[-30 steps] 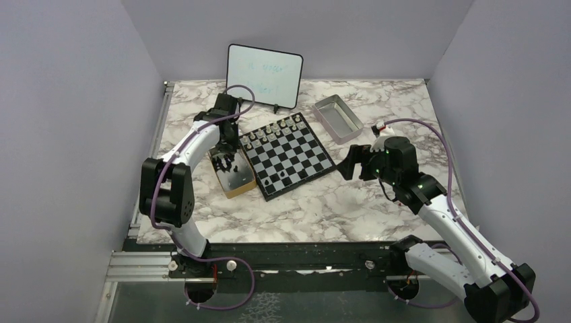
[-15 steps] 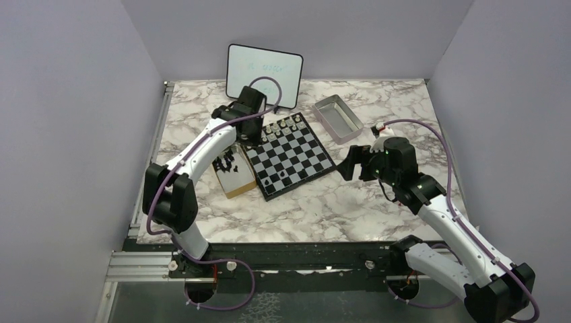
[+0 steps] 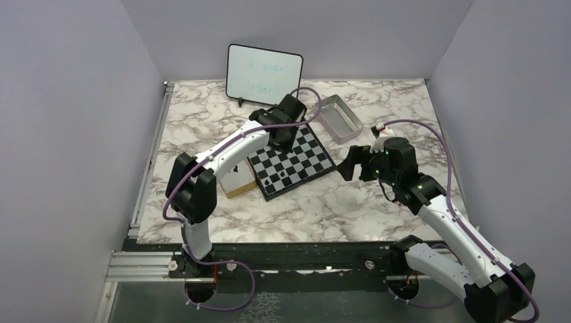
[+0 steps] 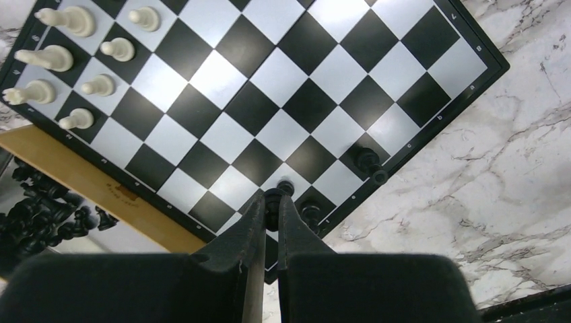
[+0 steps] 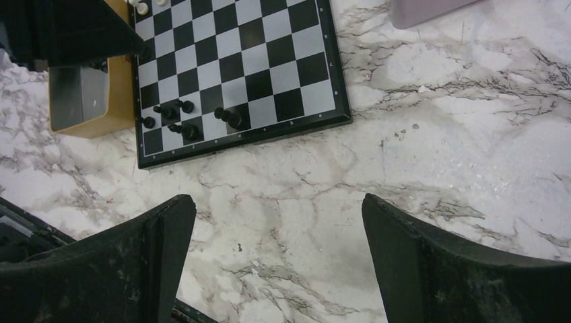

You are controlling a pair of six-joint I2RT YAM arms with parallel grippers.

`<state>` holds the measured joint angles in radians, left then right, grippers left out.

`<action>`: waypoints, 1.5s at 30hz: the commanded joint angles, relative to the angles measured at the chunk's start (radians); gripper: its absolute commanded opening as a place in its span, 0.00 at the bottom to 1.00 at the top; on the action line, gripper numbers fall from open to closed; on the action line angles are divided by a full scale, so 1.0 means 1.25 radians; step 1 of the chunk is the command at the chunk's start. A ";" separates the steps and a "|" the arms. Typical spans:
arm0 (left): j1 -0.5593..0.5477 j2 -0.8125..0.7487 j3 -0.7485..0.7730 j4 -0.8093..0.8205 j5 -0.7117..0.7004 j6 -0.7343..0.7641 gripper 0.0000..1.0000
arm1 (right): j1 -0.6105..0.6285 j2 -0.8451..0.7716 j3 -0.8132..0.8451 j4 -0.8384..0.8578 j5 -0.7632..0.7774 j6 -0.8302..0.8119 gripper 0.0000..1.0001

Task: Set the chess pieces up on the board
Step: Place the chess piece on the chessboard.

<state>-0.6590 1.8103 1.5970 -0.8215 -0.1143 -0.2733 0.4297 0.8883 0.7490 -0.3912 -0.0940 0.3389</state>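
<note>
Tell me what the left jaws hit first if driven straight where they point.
Probably the board: the left gripper, jaws shut on a black chess piece, points down at squares near its edge. Another black piece stands close beside that line; depth unclear.

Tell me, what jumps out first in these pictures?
The black-and-white board in the middle of the marble table, with the left tool pinching a tiny black chess piece over it. Pale pieces line one edge; the right tool hangs open beside it.
</note>
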 commanded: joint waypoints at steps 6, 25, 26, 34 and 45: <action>-0.062 0.080 0.055 -0.017 -0.041 -0.031 0.08 | -0.006 -0.015 0.002 0.010 0.011 -0.008 1.00; -0.085 0.156 0.022 -0.006 -0.042 -0.043 0.08 | -0.006 -0.016 -0.003 0.013 0.010 0.000 1.00; -0.085 0.158 0.020 -0.005 -0.041 -0.043 0.08 | -0.006 -0.017 -0.003 0.012 0.010 0.000 1.00; -0.085 0.173 0.013 -0.003 -0.039 -0.045 0.08 | -0.006 -0.016 -0.003 0.012 0.011 0.000 1.00; -0.085 0.176 0.004 0.021 -0.052 -0.043 0.08 | -0.006 -0.015 -0.004 0.011 0.012 0.000 1.00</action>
<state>-0.7597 2.0205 1.6077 -0.8165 -0.1509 -0.3180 0.4297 0.8825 0.7486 -0.3912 -0.0940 0.3393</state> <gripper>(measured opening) 0.090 0.998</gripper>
